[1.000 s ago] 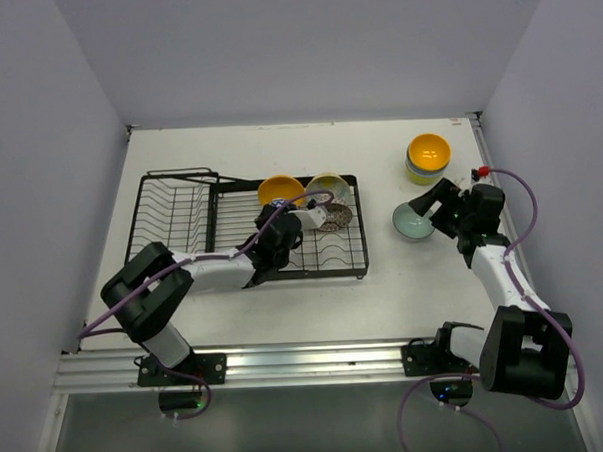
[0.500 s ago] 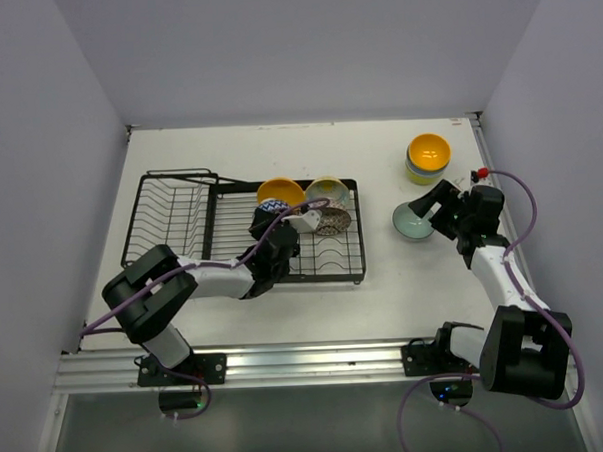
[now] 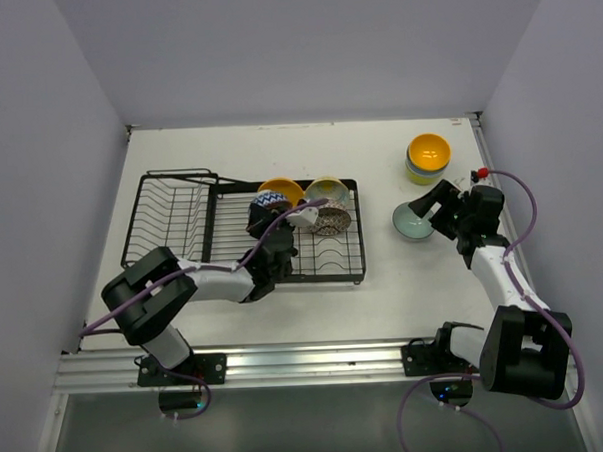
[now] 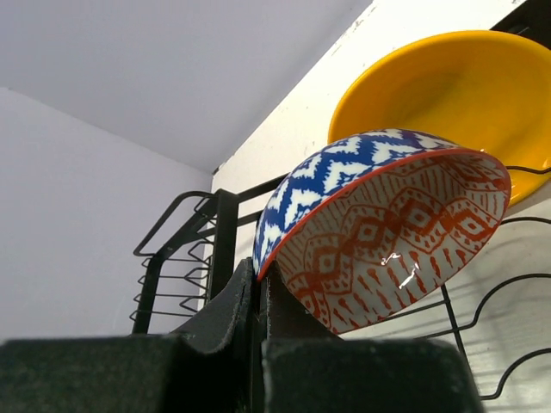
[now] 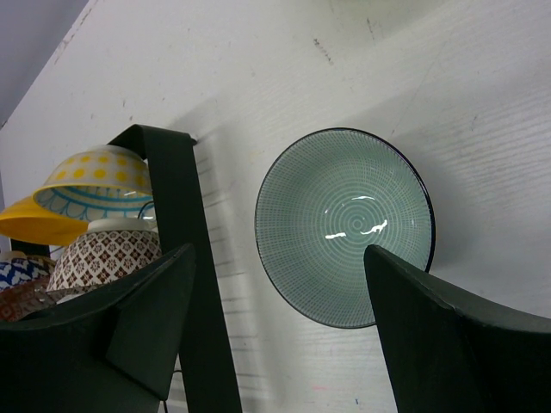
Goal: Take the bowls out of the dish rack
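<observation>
My left gripper [image 4: 258, 277] is shut on the rim of a blue-and-white patterned bowl [image 4: 379, 224] with a red-orange inside. It holds the bowl tilted above the black dish rack [image 3: 196, 216]; from above the bowl [image 3: 269, 200] hangs beyond the left gripper [image 3: 266, 222]. Behind it in the rack sits an orange-yellow bowl [image 4: 448, 95]. A yellow dotted bowl [image 3: 327, 188] and a red-brown patterned bowl [image 3: 333, 222] also stand in the rack. My right gripper [image 5: 280, 250] stands open just over a pale teal bowl [image 5: 344, 228] lying on the table, not touching it.
A stack of bowls topped by an orange-yellow one [image 3: 428, 155] stands at the back right of the white table [image 3: 384, 292]. The slotted plate holder [image 3: 176, 206] forms the rack's left section. Walls close the table at the back and on both sides.
My left gripper has moved only a little and raised the patterned bowl slightly, still close to the other bowls. The right arm has not moved.
</observation>
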Robot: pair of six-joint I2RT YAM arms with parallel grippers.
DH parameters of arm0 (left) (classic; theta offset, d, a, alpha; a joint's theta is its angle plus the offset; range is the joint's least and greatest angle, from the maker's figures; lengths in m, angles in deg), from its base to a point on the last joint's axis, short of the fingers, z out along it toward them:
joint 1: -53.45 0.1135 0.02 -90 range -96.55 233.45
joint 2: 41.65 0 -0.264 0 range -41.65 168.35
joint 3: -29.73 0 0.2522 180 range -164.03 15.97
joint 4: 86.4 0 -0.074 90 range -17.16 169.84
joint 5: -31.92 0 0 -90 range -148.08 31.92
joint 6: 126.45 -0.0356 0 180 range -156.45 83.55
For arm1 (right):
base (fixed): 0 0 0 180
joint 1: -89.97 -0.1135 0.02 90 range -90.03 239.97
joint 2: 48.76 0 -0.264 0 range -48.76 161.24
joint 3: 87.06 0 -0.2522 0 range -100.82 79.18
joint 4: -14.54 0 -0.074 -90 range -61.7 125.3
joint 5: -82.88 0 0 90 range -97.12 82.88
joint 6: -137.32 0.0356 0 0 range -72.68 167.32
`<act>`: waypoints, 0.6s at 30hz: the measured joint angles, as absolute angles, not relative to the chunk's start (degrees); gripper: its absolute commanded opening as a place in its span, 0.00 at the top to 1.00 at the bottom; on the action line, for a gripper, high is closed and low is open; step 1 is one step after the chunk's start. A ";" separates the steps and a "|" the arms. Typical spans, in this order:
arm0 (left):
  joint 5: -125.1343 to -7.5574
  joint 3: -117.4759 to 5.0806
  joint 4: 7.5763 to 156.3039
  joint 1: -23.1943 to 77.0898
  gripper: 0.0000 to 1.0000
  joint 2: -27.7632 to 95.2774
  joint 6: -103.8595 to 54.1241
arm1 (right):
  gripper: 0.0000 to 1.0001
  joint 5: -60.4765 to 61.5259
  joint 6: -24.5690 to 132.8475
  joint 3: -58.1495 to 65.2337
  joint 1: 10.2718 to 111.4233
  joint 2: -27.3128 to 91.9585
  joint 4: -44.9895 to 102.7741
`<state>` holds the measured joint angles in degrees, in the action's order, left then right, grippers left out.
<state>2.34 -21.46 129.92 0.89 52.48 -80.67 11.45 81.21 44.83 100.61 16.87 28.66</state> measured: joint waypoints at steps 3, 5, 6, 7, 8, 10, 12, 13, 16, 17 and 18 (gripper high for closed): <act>2.36 -22.49 125.38 0.35 1.00 51.08 -78.23 | 0.17 11.45 81.21 44.83 100.61 16.87 28.66; 1.16 -25.24 117.64 0.13 1.00 49.02 -73.70 | 0.16 11.45 81.15 44.83 100.61 16.85 28.66; 0.24 -27.36 112.85 0.11 1.00 47.80 -70.97 | 0.16 11.45 81.06 44.83 100.61 16.80 28.66; -0.70 -29.48 108.98 0.08 1.00 46.62 -68.39 | 0.16 11.47 80.89 44.83 100.61 16.74 28.66; -1.70 -31.82 105.00 0.06 1.00 45.27 -65.55 | 0.16 11.56 80.67 44.83 100.61 16.58 28.66; -3.21 -35.10 99.50 0.06 1.00 42.71 -61.35 | 0.16 11.91 80.32 44.96 100.61 15.93 28.48; -4.76 -37.76 94.16 0.06 1.00 39.82 -56.87 | 0.16 12.57 80.08 45.42 100.61 14.88 27.76; -5.81 -39.14 91.19 0.06 1.00 38.64 -54.71 | 0.16 13.18 79.86 45.70 100.61 14.40 27.24; -11.26 -44.85 79.59 1.48 1.00 37.40 -45.68 | 0.17 15.39 79.62 46.16 100.61 13.22 25.66; -14.58 -46.73 76.18 3.08 1.00 37.46 -42.38 | 0.17 16.22 79.62 46.36 100.59 12.91 24.94; -18.45 -47.95 73.18 5.07 1.00 37.40 -39.04 | 0.18 17.13 79.64 46.64 100.50 12.39 24.02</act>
